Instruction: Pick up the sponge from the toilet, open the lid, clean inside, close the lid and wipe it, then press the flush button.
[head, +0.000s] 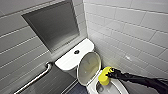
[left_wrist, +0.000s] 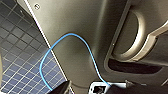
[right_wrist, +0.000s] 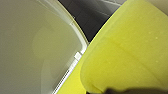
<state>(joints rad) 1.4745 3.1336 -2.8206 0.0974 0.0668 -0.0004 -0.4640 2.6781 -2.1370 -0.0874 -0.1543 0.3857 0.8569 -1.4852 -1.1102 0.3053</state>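
The white toilet (head: 67, 62) stands in the corner with its lid (head: 88, 67) raised and leaning back against the tank. The dark round flush button (head: 76, 52) sits in the middle of the tank top. My right gripper (head: 109, 73) reaches in from the right, shut on the yellow sponge (head: 104, 77), which hangs over the open bowl just in front of the lid. In the right wrist view the sponge (right_wrist: 125, 55) looms large beside the lid's pale underside (right_wrist: 37, 45). My left gripper holds nothing.
A metal grab bar (head: 35, 79) runs along the left wall below a framed flat metal panel. White tiled wall (head: 135, 32) lies close on the right. The left wrist view has dark floor tiles (left_wrist: 17, 50) and a blue cable (left_wrist: 75, 37) on my body.
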